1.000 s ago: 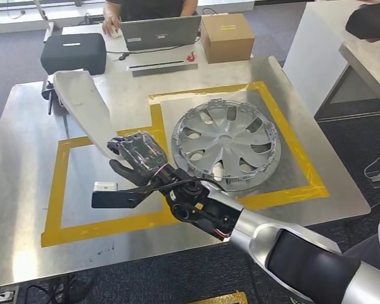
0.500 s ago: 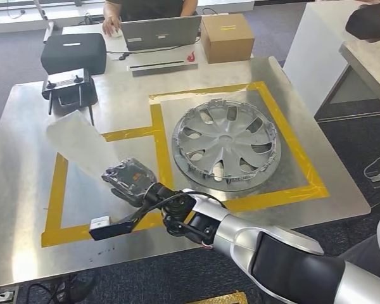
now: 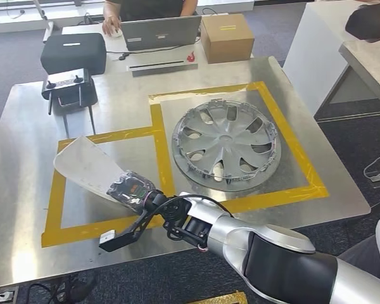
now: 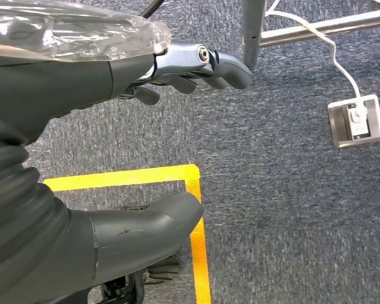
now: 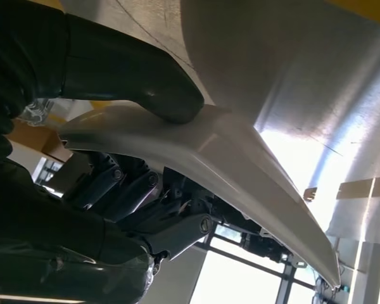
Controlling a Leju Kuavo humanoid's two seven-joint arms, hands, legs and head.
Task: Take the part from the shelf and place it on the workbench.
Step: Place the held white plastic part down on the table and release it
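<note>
The part (image 3: 85,166) is a long, curved white panel. My right hand (image 3: 133,189) grips its near end, low over the left yellow-taped square (image 3: 58,190) of the steel workbench (image 3: 21,133). I cannot tell whether the panel touches the surface. In the right wrist view the thumb (image 5: 130,79) presses on the white part (image 5: 226,158), with the darker fingers under it. My left hand (image 4: 59,88) hangs over grey carpet with fingers apart and nothing in it.
A silver hubcap (image 3: 225,144) lies in the right taped square. A small black stand (image 3: 68,88) and a black case (image 3: 73,52) sit at the far left. Behind are a laptop (image 3: 160,31), a cardboard box (image 3: 226,37) and a person's hand (image 3: 111,24).
My right hand has come down and toward me with the part. The panel has swung from raised over the far left of the bench to low over the left square.
</note>
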